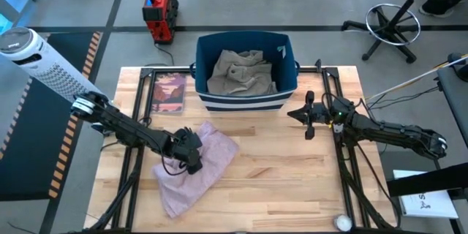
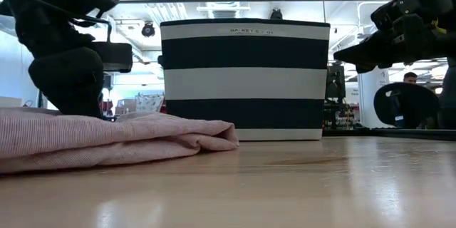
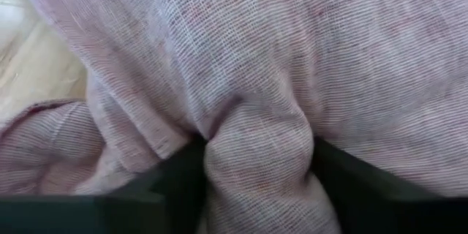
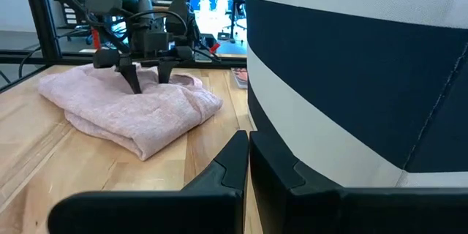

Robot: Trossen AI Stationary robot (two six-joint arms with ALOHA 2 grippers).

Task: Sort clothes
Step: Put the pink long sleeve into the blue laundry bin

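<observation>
A large pale pink garment (image 1: 208, 162) lies crumpled on the wooden table, left of the middle; it also shows in the low view (image 2: 121, 137) and the right wrist view (image 4: 139, 113). My left gripper (image 1: 190, 153) stands on it, closing on a bunch of its cloth (image 3: 256, 168). A khaki-grey garment (image 1: 241, 73) lies inside the navy and white striped bin (image 1: 281, 93) at the table's far edge. My right gripper (image 1: 307, 115) hovers shut and empty just right of the bin's near corner, above the table (image 2: 356, 53). My left gripper is closing on a raised fold (image 3: 257, 142) of the pink garment between its two fingers (image 3: 179, 179), on the garment's left part. The fingers come from above, pointing down (image 4: 150, 80). The garment lies slack on the table; how many layers are between the fingers I cannot tell.
A flat pink-covered book (image 1: 170, 92) lies left of the bin. The bin's striped wall (image 4: 351, 80) stands close to my right gripper. Bare wood (image 1: 292, 172) lies to the right of the pink garment and toward the near edge.
</observation>
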